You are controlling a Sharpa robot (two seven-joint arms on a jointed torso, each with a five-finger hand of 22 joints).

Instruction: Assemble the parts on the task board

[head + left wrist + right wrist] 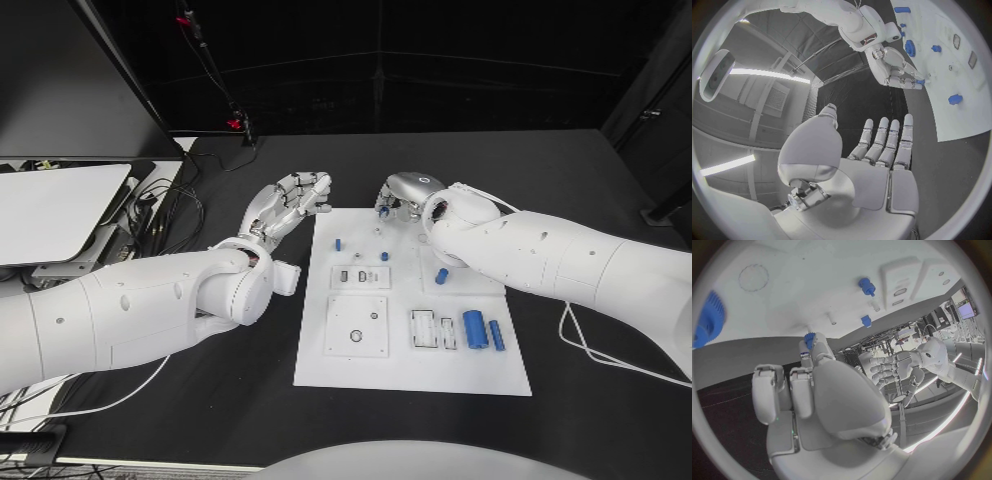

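The white task board [411, 365] lies in the middle of the black table. My right hand [410, 194] hovers over its far edge with fingers curled, pinching a small blue part [809, 342] at its fingertips; the left wrist view shows the same part [921, 81] under that hand [897, 69]. My left hand [296, 196] is raised beside the board's far left corner, palm flat, fingers straight and apart [886, 142], holding nothing. Blue pegs [338, 243] [384, 255] [441, 275] stand on the board. A blue gear [909, 47] sits near the right hand.
A thick blue cylinder [473, 325] and a thinner one [496, 335] lie at the board's near right, beside recessed slots [423, 328]. A square plate with a round hole [356, 326] lies at near left. White panels and cables [144, 205] crowd the table's left side.
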